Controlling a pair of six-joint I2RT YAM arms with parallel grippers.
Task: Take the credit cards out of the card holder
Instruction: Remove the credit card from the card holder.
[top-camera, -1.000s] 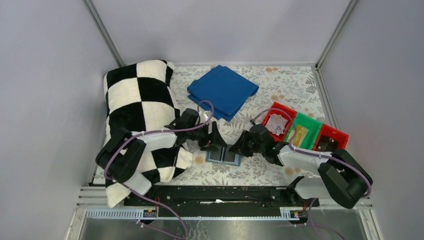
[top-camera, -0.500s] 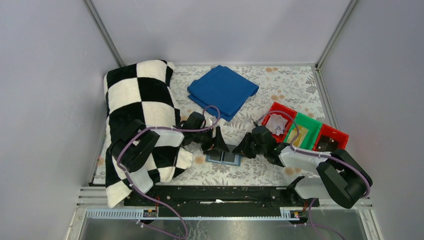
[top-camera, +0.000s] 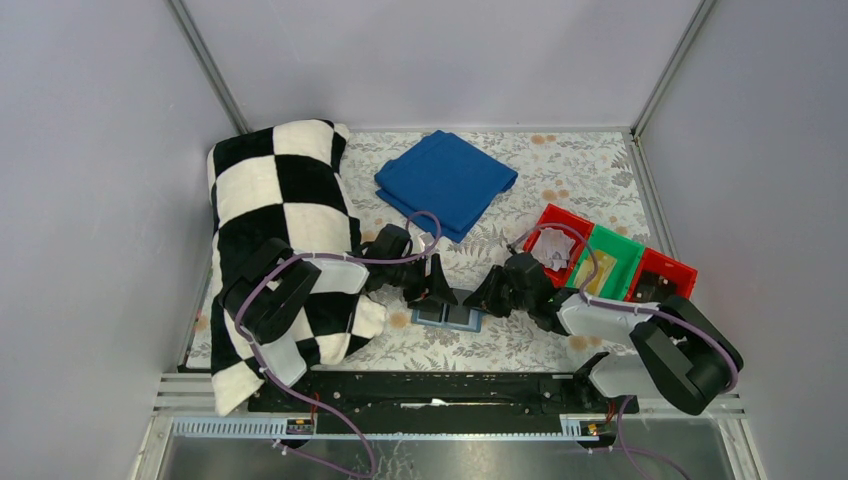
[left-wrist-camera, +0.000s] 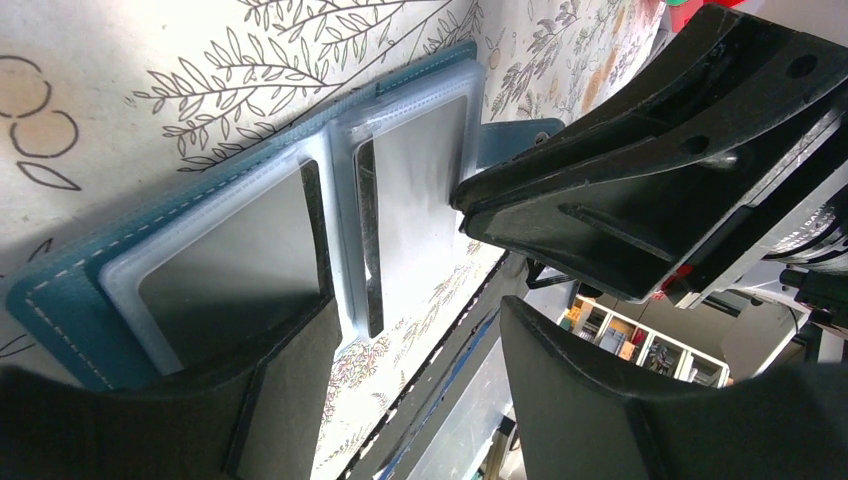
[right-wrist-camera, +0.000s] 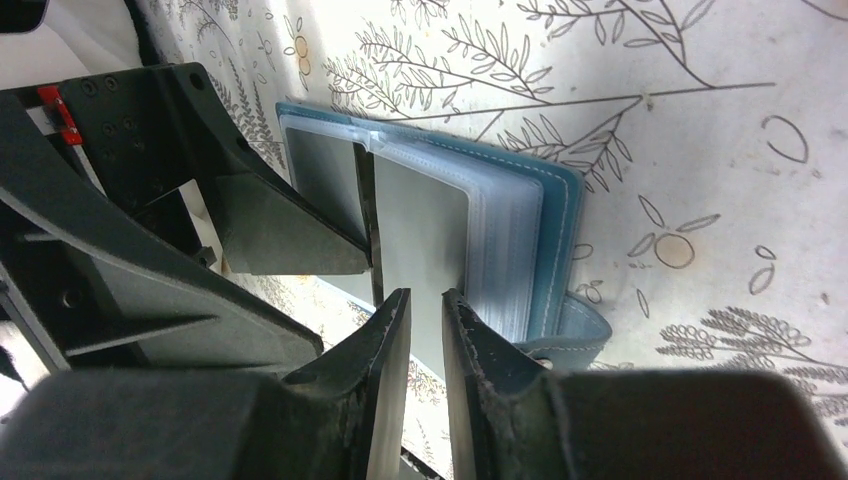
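Note:
The teal card holder (top-camera: 447, 316) lies open on the floral table between my two grippers. Its clear sleeves hold grey credit cards, one in each page (left-wrist-camera: 230, 260) (left-wrist-camera: 420, 170). My left gripper (top-camera: 436, 290) is partly open; one finger (left-wrist-camera: 200, 400) rests on the holder's left page, the other hangs off the near edge. My right gripper (top-camera: 482, 297) stands over the right page's card (right-wrist-camera: 420, 230), its jaws (right-wrist-camera: 427, 297) a narrow slit apart with nothing seen between them. The holder's teal cover and strap (right-wrist-camera: 565, 330) show beside it.
Red and green bins (top-camera: 640, 262) stand behind the right arm, with a whitish card (top-camera: 552, 250) and a yellowish card (top-camera: 600, 272) inside. A folded deep-blue cloth (top-camera: 446, 183) lies at the back. A black-and-white checkered blanket (top-camera: 280, 200) covers the left side.
The left arm has lowered, bringing its gripper down onto the holder's left page. The right gripper has barely moved.

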